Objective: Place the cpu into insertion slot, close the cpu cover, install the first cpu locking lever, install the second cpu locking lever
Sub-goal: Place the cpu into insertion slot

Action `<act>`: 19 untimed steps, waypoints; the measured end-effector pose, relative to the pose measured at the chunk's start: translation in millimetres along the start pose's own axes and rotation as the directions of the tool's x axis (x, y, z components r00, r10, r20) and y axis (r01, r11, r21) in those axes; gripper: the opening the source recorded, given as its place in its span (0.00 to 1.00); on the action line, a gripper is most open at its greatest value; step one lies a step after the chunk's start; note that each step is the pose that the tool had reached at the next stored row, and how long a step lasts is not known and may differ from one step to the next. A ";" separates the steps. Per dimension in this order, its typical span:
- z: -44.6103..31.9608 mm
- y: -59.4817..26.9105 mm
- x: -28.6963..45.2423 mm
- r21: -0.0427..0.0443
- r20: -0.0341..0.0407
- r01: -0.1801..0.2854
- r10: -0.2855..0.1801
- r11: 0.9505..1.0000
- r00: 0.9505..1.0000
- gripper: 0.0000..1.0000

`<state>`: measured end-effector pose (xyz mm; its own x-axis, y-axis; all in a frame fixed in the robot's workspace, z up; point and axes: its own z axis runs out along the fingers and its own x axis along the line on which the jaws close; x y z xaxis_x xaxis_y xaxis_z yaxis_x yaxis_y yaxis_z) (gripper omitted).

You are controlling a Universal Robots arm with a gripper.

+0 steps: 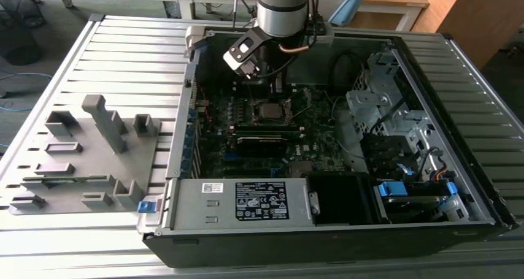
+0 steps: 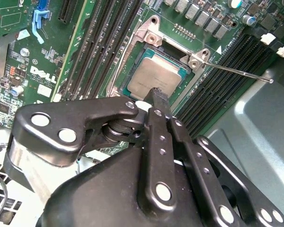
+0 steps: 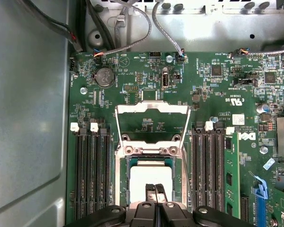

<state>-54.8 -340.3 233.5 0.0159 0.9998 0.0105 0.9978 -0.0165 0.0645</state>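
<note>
The cpu (image 3: 149, 175) already lies flat in the insertion slot (image 1: 268, 110), so the first step looks done. The cpu cover (image 3: 151, 109) is swung open, clear of the chip, and a thin locking lever (image 2: 236, 71) juts out free. By my judgement the cover and both levers are left to do.

The gripper (image 3: 156, 191) hangs just over the chip's edge, its jaws drawn together with nothing between them.

Room is tight. Long memory slots (image 3: 90, 175) flank the socket on both sides. The case wall (image 1: 181, 107) rises at the exterior view's left and the drive cage (image 1: 377, 101) stands at the exterior view's right. The space directly above the socket is open.
</note>
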 end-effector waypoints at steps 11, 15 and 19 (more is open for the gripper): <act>0.3 0.0 0.0 0.007 0.000 0.000 0.000 1.000 1.000 0.10; 0.3 0.0 0.0 0.008 0.000 0.000 0.000 1.000 1.000 0.10; 0.9 -0.1 0.0 0.008 0.003 0.000 0.000 1.000 1.000 0.10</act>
<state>-54.8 -340.3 232.5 0.0158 0.9998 0.0070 0.9983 -0.0162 0.0567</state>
